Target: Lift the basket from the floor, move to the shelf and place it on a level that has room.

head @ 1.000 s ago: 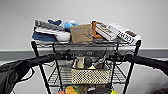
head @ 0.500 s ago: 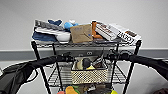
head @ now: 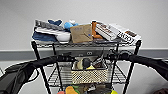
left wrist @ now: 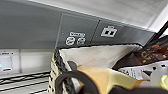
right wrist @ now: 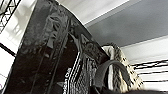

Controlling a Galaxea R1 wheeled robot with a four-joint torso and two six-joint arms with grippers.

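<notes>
- The basket (head: pixel 89 74) sits at the second-highest tier (head: pixel 56 78) of the shelf (head: pixel 37 56), between the front posts, its base level with or just above the wire grid; contact with the grid cannot be confirmed.
- Both arms reach in from either side at rim height, so the load stays level as it goes in.
- Left gripper (head: pixel 67 58) is at the basket's left rim; whether its fingers are closed on the rim cannot be told.
- Right gripper (head: pixel 113 56) is at the right rim; its finger state cannot be told either.
- The top tier is crowded with boxes, cloth and a cardboard box (head: pixel 81 33), which explains the choice of the tier below.
- The basket carries loose items, including a yellow object (left wrist: pixel 100 77).
</notes>
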